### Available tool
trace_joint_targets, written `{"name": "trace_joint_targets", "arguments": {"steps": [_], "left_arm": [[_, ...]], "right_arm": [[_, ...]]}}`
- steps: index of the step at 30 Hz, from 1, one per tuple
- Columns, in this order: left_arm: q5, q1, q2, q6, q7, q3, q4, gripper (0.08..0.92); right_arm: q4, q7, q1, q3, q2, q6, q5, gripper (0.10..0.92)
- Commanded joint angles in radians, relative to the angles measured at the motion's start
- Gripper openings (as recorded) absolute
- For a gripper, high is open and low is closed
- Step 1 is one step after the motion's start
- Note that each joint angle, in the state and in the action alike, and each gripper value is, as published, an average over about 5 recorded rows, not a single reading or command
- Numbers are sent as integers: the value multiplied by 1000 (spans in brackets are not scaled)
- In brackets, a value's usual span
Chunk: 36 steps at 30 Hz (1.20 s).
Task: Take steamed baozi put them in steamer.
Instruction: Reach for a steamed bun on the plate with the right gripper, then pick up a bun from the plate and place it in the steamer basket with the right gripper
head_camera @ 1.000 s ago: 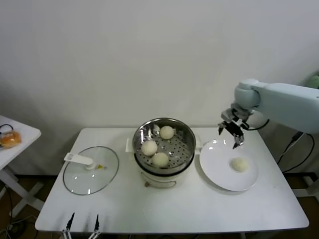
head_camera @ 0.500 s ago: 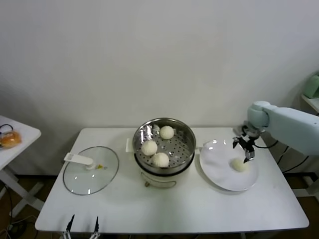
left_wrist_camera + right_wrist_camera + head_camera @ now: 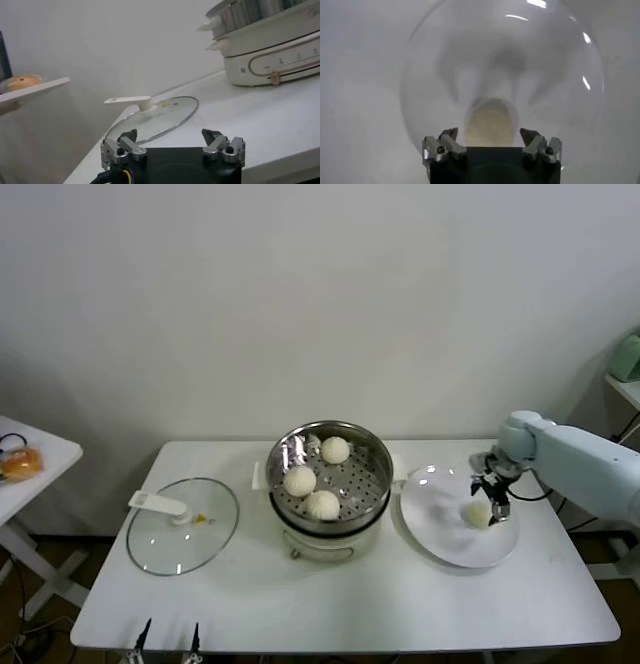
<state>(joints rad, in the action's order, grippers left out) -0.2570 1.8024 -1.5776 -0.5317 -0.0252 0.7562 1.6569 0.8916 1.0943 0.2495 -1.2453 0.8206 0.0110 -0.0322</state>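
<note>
The right hand [image 3: 490, 496] hangs low over the white plate [image 3: 440, 529] at the right of the tabletop [image 3: 400, 604], its fingers apart w/ the last steamed baozi [image 3: 478, 513] just below and between them; whether the tips touch the bun can't be told. In the right wrist view that bun [image 3: 492, 124] sits centred betw. the two spread fingertips [image 3: 451, 134], on the plate [image 3: 430, 90], nothing gripped. The steamer [image 3: 290, 452] stands mid-tabletop, just left of the plate, lid off, w/ three baozi on its perforated floor: one toward the back [image 3: 335, 450], one at the left [image 3: 299, 481], one at the front [image 3: 322, 505], the front two close together. The glass lid [image 3: 215, 529] w/ its white handle [image 3: 156, 504] lies flat on the tabletop left of the steamer, apart from it. The left hand [image 3: 172, 142] is parked low at the near left edge of the tabletop, fingers apart and holding nothing; from its wrist view the lid [image 3: 172, 112] lies ahead and the steamer's cream base [image 3: 270, 55] beyond. An orange-brown bun [image 3: 20, 463] rests on a separate side table [image 3: 50, 446] at far left.
</note>
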Motion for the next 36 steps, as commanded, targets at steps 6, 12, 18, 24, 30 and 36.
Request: {"name": "trace_joint_targets", "arguments": {"steps": [6, 12, 18, 24, 30, 36], "left_arm": [[-2, -2, 2, 0, -1, 0, -2, 823], [0, -3, 2, 0, -2, 2, 0, 823], [0, 0, 3, -3, -3, 4, 1, 823], [-1, -1, 1, -3, -4, 3, -2, 823], [-1, 1, 6, -2, -4, 4, -1, 823], [-3, 4, 4, -1, -3, 1, 5, 823]], "right_arm": [[-64, -7, -73, 83, 11, 2, 61, 823], [-67, -8, -76, 90, 13, 4, 75, 778], [-33, -9, -54, 87, -1, 11, 70, 707], [160, -3, 167, -103, -70, 31, -68, 694], [296, 6, 445, -260, -83, 56, -224, 690], [451, 19, 664, -379, -58, 110, -410, 689]]}}
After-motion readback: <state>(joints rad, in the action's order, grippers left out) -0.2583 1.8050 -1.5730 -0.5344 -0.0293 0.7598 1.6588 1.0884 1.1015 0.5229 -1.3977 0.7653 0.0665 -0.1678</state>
